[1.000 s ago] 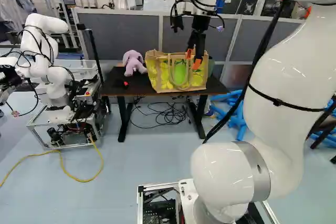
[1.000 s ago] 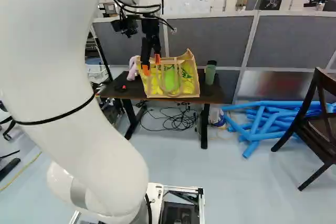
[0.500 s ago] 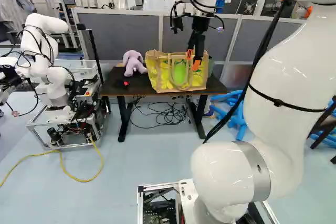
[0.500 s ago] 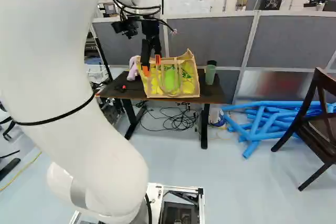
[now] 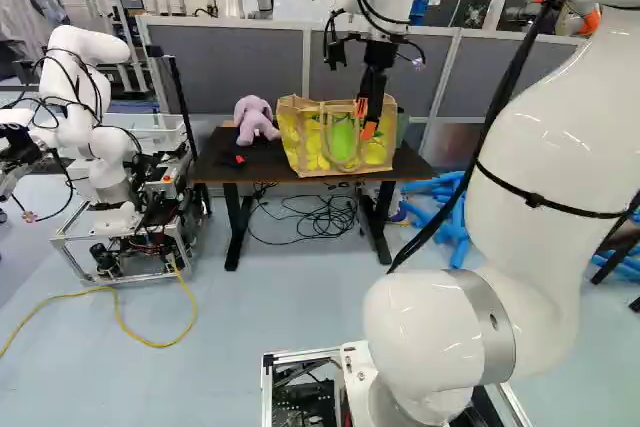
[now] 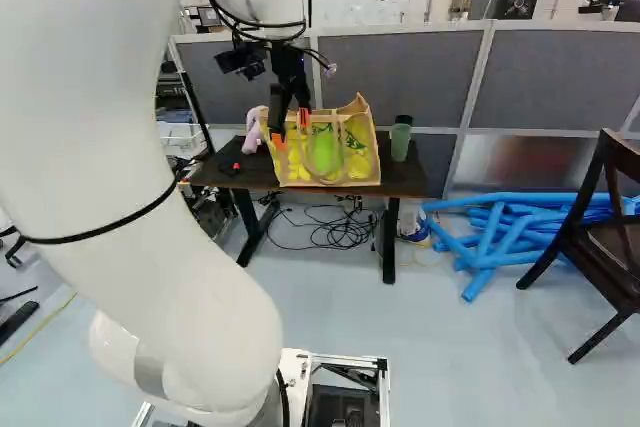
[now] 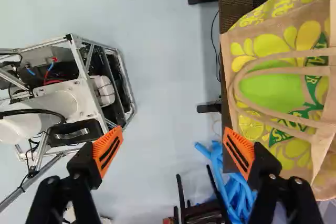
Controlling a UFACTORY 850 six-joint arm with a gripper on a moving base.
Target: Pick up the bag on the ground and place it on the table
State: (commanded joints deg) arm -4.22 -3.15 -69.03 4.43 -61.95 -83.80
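The tan bag with a yellow and green print [image 5: 305,147] stands upright on the dark table [image 5: 262,165]. Its near handle hangs down over the front. In the right base view my gripper [image 6: 291,130] points downward at the bag's upper front, with orange pads apart. The wrist view shows the gripper [image 7: 173,151] wide open, floor, blue tubes and part of a dark chair visible between its fingers. One finger [image 7: 239,151] overlaps the edge of the bag [image 7: 278,85] near its bottom; whether they touch I cannot tell. The handle loops [image 7: 278,70] lie outside the fingers, beyond that same finger.
A pink plush toy [image 5: 255,119] and a small red item [image 5: 240,160] share the table with a green cup [image 6: 400,142]. Black cables [image 5: 320,219] lie beneath. Blue tubes [image 6: 500,232] and a dark chair [image 6: 603,222] are on the right; another robot [image 5: 90,97] stands left.
My arm has shifted a little, its gripper slightly lower in both base views and tilted a bit differently. The fingers remain open. Bag and base have not moved.
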